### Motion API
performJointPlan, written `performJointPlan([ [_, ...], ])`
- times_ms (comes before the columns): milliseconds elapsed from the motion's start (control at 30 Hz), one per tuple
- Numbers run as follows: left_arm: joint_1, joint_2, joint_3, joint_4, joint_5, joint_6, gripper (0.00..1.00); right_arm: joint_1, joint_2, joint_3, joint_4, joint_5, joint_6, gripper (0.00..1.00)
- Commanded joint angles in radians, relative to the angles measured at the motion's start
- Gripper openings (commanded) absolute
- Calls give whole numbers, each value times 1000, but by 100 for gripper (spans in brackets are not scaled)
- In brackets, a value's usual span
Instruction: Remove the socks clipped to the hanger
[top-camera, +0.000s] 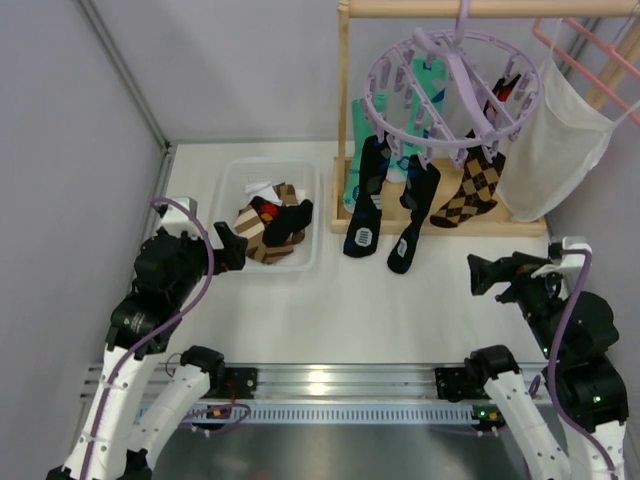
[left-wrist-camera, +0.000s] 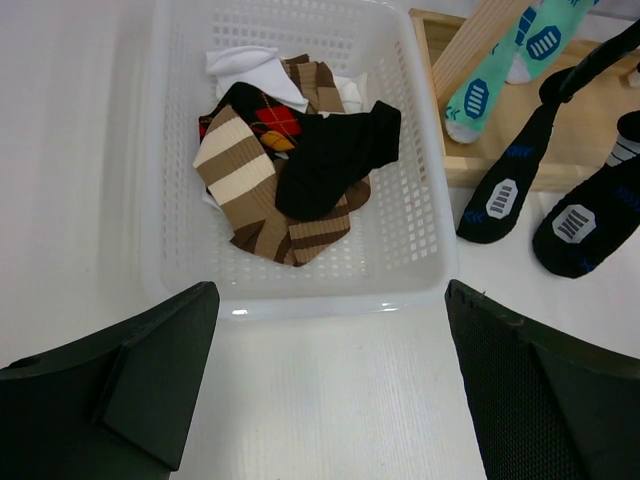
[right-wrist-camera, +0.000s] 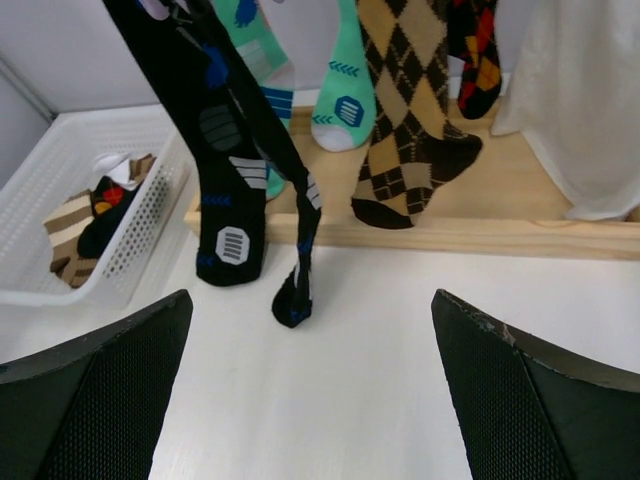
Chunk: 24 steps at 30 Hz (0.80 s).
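Observation:
The lavender ring hanger (top-camera: 447, 88) hangs from the wooden rack's top bar. Clipped to it hang two black socks with blue marks (top-camera: 364, 205) (top-camera: 415, 222), mint-teal socks (top-camera: 358, 130) and a brown argyle sock (top-camera: 470, 190). The right wrist view shows the black socks (right-wrist-camera: 228, 190), a teal sock (right-wrist-camera: 345, 95) and the argyle sock (right-wrist-camera: 405, 120) ahead. My left gripper (top-camera: 236, 247) is open and empty at the near edge of the white basket (left-wrist-camera: 420, 190). My right gripper (top-camera: 488, 275) is open and empty, high over the table, right of the black socks.
The basket (top-camera: 232, 185) holds loose brown striped, black and white socks (left-wrist-camera: 290, 165). The wooden rack base (top-camera: 520, 225) stands behind the hanging socks. A white mesh bag (top-camera: 555, 140) on a pink wire hanger (top-camera: 590, 45) hangs at the right. Grey walls bound the left and back.

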Motion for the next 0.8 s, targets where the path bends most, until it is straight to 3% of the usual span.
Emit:
performJointPlan([
  [0, 5, 8, -9, 56, 22, 4, 98, -6, 37, -49, 119, -154, 35, 99],
  [167, 4, 8, -11, 55, 33, 4, 98, -5, 86, -194, 394, -284, 67, 100],
  [233, 4, 8, -11, 56, 40, 4, 98, -5, 130, -250, 467, -330, 11, 100],
  [367, 4, 8, -15, 56, 54, 2, 98, -6, 262, -244, 524, -307, -60, 100],
  [467, 4, 11, -15, 58, 62, 2, 98, -6, 343, -291, 697, -349, -28, 99],
  [567, 4, 16, -15, 56, 62, 2, 98, -8, 432, -362, 886, -297, -9, 99],
  [767, 4, 8, -18, 59, 96, 4, 98, -3, 656, -443, 1151, -278, -5, 90],
])
